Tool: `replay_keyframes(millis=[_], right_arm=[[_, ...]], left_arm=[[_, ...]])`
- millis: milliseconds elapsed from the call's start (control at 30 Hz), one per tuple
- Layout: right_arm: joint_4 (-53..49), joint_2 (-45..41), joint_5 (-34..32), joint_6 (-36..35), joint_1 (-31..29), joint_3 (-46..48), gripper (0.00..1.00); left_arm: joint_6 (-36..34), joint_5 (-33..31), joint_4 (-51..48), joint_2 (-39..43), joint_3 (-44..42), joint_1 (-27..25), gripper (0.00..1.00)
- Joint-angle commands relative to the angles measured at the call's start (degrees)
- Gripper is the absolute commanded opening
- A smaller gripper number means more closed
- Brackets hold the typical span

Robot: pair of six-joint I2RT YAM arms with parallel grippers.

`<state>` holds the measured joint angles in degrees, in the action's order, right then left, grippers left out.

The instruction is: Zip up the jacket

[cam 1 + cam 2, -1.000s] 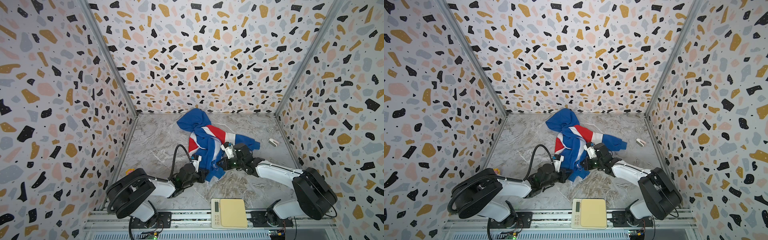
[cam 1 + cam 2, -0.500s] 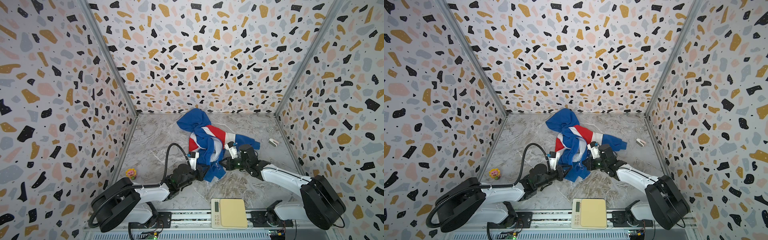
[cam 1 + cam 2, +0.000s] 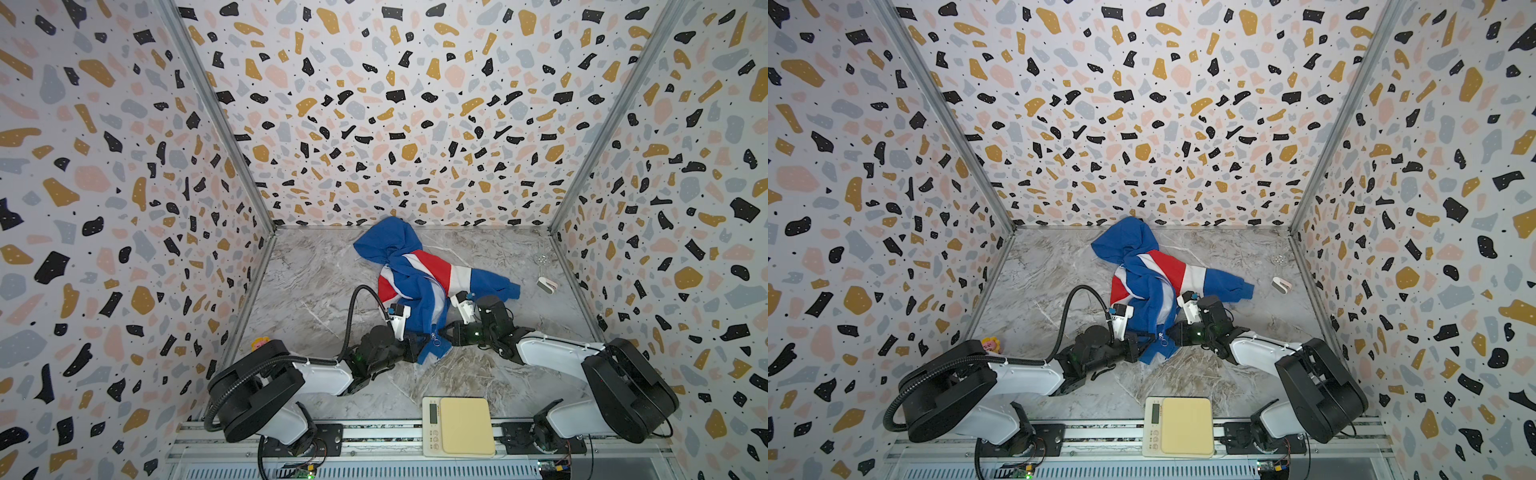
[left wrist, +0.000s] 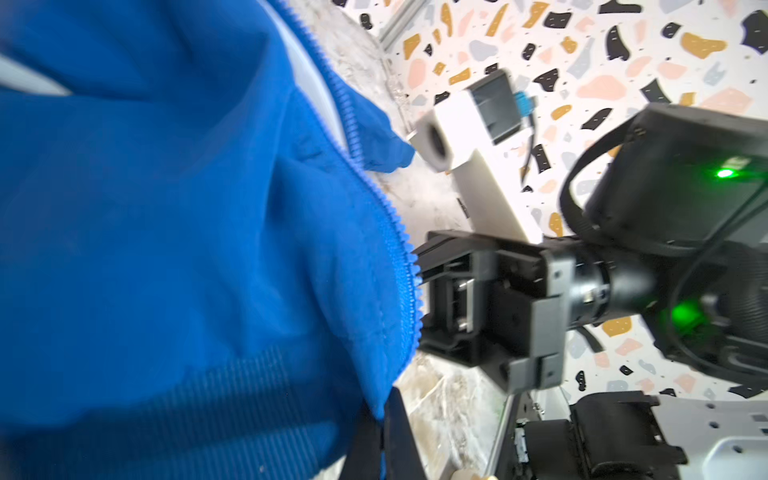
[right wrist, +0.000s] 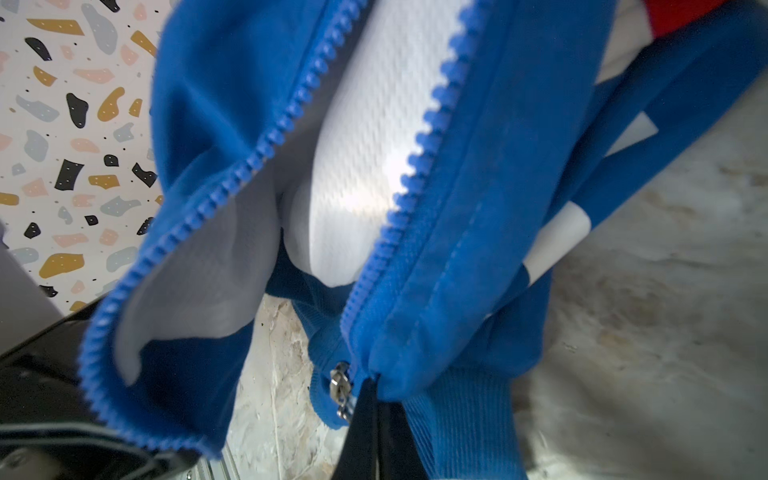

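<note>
Tabletop [image 3: 316,291]: left hand [image 3: 419,347] now nearer right hand [image 3: 446,334], both clamping jacket [image 3: 415,286]

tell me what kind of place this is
Probably a robot test booth, not a home: terrazzo-print panel walls box in a marble-look tabletop; the left arm and right arm sit on a metal rail by a digital scale.

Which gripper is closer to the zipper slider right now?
Right. The right gripper pinches the jacket hem directly beside the zipper slider; the left gripper pinches the opposite front edge, farther off.
</note>
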<state>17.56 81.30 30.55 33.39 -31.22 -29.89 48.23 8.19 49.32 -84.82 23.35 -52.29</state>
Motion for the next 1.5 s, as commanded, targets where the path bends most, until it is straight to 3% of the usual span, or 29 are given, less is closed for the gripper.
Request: replay_keyframes(millis=[0, 433, 500, 700, 867, 1133, 1300, 1467], right_arm=[[0.91, -0.35, 0.88, 0.36, 0.02, 0.11, 0.00], [0.45, -0.64, 3.20, -0.40, -0.11, 0.08, 0.01], [0.78, -0.12, 3.13, -0.34, -0.07, 0.24, 0.11], [4.05, 3.50, 3.62, 0.25, 0.45, 1.32, 0.24], [5.88, 6.41, 4.37, 0.73, 0.46, 1.28, 0.29], [6.43, 6.02, 5.05, 0.28, 0.46, 1.26, 0.20], [5.39, 4.21, 5.58, -0.93, 0.55, 0.85, 0.00], [-1.13, 0.84, 3.16, -5.35, 0.88, -0.57, 0.00]], left_arm=[[-0.46, -1.02, 2.25, -2.23, 1.21, -0.70, 0.00], [2.10, -2.26, 3.77, -11.64, 4.49, -1.11, 0.00], [2.07, -2.20, 3.77, -12.76, 4.81, -1.06, 0.00], [3.89, -2.05, 3.90, -14.97, 4.95, -1.07, 0.00], [4.19, -1.99, 4.53, -15.58, 4.18, -1.13, 0.00], [4.28, -1.77, 5.42, -15.82, 3.72, -1.14, 0.00], [4.28, -1.93, 9.30, -14.07, 1.75, -1.14, 0.00], [3.19, -1.54, 15.18, -8.57, -2.08, -1.09, 0.00]])
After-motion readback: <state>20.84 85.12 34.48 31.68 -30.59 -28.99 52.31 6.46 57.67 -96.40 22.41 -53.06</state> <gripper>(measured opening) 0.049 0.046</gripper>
